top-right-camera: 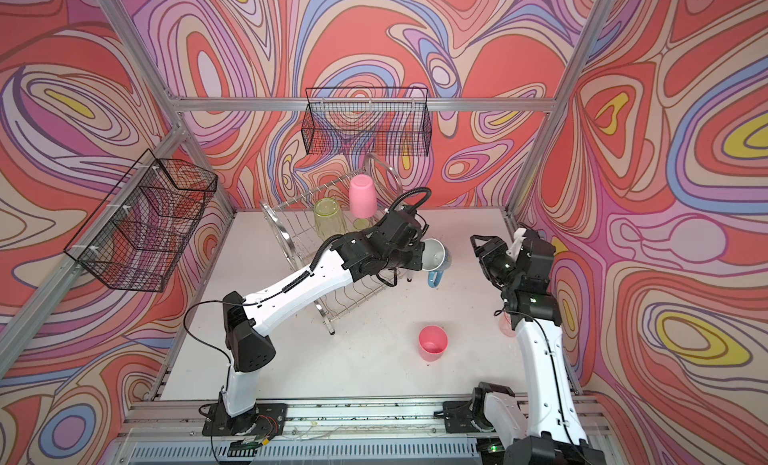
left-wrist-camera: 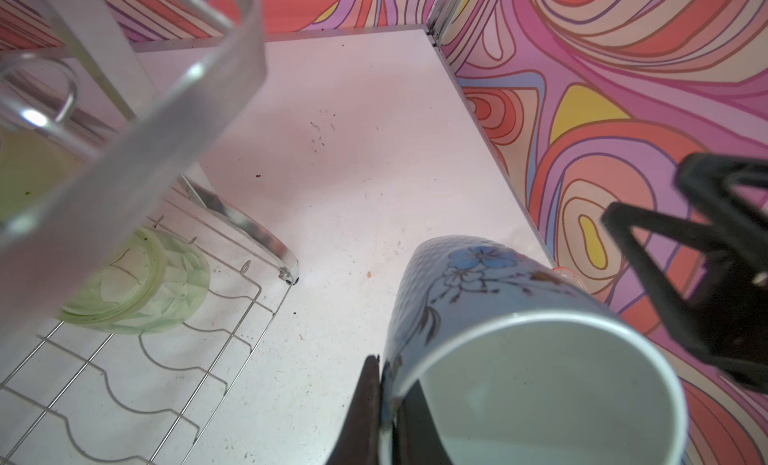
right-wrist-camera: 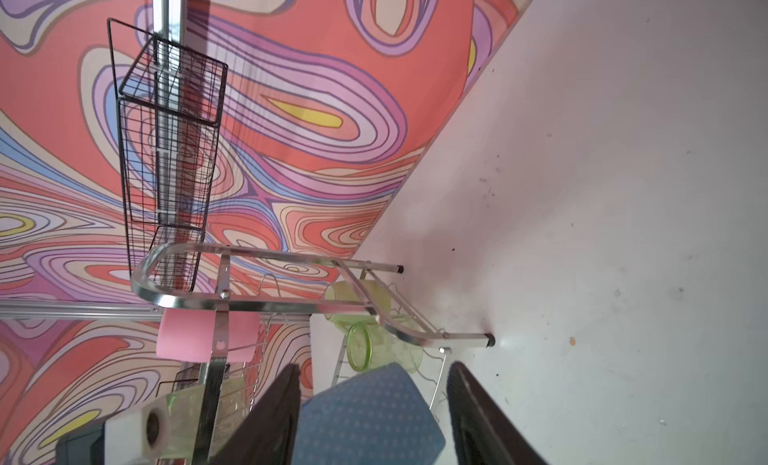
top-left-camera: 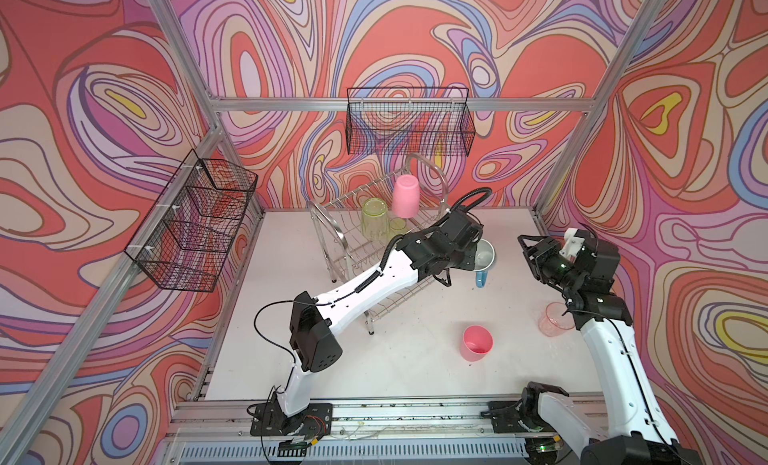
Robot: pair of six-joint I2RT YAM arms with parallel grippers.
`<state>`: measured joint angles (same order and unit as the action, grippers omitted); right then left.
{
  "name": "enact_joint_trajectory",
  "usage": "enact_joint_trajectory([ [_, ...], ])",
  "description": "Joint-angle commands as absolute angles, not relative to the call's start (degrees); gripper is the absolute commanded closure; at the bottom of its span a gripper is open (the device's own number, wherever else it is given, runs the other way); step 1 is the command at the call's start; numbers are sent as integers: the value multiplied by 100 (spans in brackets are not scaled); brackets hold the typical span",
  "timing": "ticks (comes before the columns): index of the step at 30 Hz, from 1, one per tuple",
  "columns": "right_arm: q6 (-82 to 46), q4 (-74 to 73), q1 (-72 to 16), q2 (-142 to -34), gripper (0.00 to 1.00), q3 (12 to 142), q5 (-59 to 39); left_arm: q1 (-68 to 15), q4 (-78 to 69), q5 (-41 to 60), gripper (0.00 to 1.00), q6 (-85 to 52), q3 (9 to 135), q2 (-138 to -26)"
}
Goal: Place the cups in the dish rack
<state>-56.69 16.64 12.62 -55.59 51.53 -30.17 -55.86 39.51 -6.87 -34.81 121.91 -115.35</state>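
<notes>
The left arm point(top-left-camera: 365, 285) and right arm point(top-left-camera: 615, 367) have white shells, black joint housings and thin black cables; the left carries a ribbed hose point(top-left-camera: 478, 191).

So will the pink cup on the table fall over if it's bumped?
Probably, quite easily. The pink cup looks like plastic, so likely light. It stands mouth up on a bottom narrower than its top, so a high push might tip it. On its side it would probably roll in a curve.

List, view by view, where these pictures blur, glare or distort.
Left wrist view: the dish rack handle close to the lens smears into a grey band, while the blue mug is sharp. Right wrist view: the mug is soft; the rack's tube glints. Both top views: sharp, wide-angle, frame posts splaying outward.
</notes>
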Motion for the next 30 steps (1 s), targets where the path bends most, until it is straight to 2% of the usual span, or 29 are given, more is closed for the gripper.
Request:
enact_joint_trajectory([
  [1, -6406, 764, 1316, -5411, 41, 4932, -3694, -5543, 2978, -711, 100, -3608, 12484, -11417],
  [17, -8510, -1465, 1371, -5155, 43, 3503, -3583, -5186, 1786, -498, 100, -4803, 12422, -11647],
  [23, -8907, -2368, 1359, -5105, 43, 3251, -3514, -5186, 1552, -440, 100, -5109, 12626, -11769],
  [30, -9432, -3459, 1359, -5233, 45, 3027, -3435, -5186, 1114, -507, 100, -5550, 12299, -11612],
])
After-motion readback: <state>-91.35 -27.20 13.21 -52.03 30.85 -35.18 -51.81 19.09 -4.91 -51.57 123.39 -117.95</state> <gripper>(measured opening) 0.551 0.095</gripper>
